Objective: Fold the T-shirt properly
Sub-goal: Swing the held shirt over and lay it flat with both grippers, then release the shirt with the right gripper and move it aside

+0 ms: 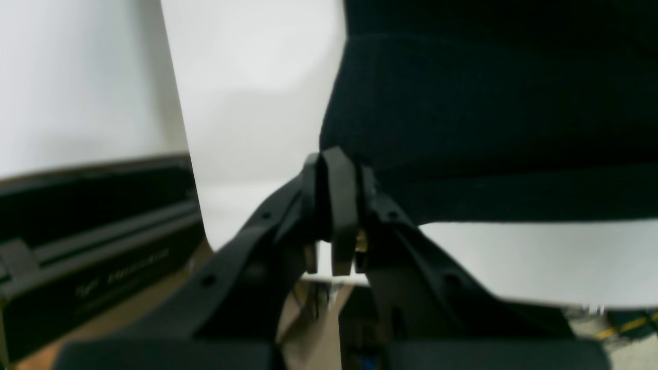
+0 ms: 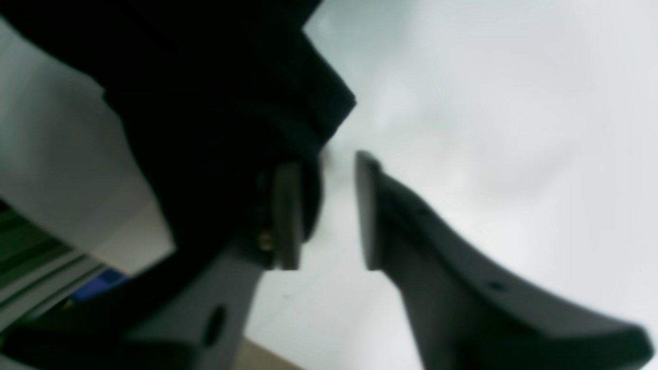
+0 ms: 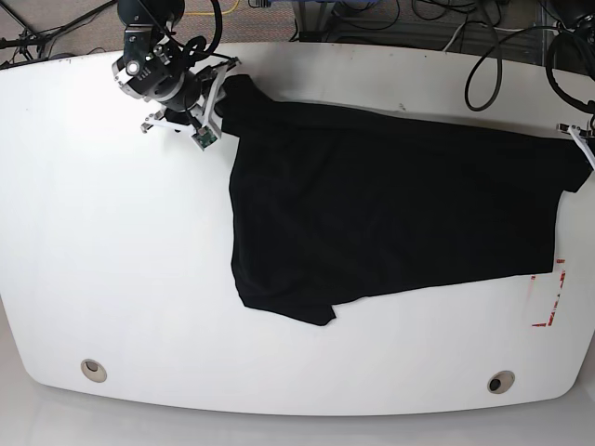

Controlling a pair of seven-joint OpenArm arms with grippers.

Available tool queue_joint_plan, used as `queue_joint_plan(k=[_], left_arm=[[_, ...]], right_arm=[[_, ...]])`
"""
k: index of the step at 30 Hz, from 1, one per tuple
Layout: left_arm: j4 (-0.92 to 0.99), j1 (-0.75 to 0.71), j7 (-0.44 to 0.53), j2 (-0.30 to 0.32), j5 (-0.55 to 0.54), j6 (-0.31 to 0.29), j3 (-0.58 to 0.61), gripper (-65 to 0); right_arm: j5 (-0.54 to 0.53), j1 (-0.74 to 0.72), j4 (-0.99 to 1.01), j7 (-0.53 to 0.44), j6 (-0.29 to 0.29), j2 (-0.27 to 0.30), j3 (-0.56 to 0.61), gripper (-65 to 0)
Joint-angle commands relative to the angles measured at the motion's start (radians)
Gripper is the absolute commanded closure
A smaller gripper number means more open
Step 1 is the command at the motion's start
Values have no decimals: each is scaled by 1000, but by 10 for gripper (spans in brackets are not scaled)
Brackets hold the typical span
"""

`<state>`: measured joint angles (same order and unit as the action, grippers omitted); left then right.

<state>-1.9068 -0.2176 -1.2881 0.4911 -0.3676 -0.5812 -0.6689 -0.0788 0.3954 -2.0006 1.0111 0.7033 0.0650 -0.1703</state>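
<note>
Black T-shirt [image 3: 390, 209] spread flat across centre and right of white table [image 3: 112, 279]. Right gripper [image 2: 329, 210] at shirt's upper-left corner, jaws parted, cloth beside one finger. Left gripper [image 1: 336, 205] pressed together at shirt's far-right edge; pinching cloth — cannot tell. Cables along top frame edge.

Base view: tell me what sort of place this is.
Probably a robotics lab or test bench. A bare white table holds only a black T-shirt, loose cables trail behind it, and a robot arm reaches over the far corner.
</note>
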Motion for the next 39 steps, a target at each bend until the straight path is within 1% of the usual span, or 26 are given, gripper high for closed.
queue_joint_plan(k=[1, 3, 6, 15, 18, 21, 30, 32, 36, 39], left_arm=[[-17, 4, 12, 24, 8, -3, -16, 0], [-18, 2, 12, 22, 8, -3, -27, 0], [-17, -1, 12, 19, 8, -3, -45, 0], [-15, -12, 12, 17, 8, -3, -59, 0], [-13, -10, 12, 17, 9, -3, -59, 0], [-13, -9, 12, 19, 9, -3, -53, 0], [-13, -10, 12, 21, 9, -3, -53, 0], [-13, -10, 12, 22, 9, -3, -55, 0], [-12, -12, 12, 22, 9, -3, -59, 0], [-12, -12, 12, 22, 9, -3, -56, 0]], right_arm=[[0, 3, -18, -5, -5, 5, 4, -277], [-11, 6, -18, -5, -5, -4, 5, -330], [-69, 18, -18, -7, -5, -18, -8, -358], [-398, 24, -15, -5, -5, -23, -232, -350], [-468, 7, 5, -5, -5, -23, -280, -350], [-510, -28, 30, -2, -5, -21, -311, -350], [-706, -39, 80, 99, -5, -15, -377, -350], [-732, -33, 82, 111, -5, -15, -387, -350], [-728, -26, 102, 130, -5, -15, -423, -350], [-732, -34, 149, 134, -5, -17, -486, -350]])
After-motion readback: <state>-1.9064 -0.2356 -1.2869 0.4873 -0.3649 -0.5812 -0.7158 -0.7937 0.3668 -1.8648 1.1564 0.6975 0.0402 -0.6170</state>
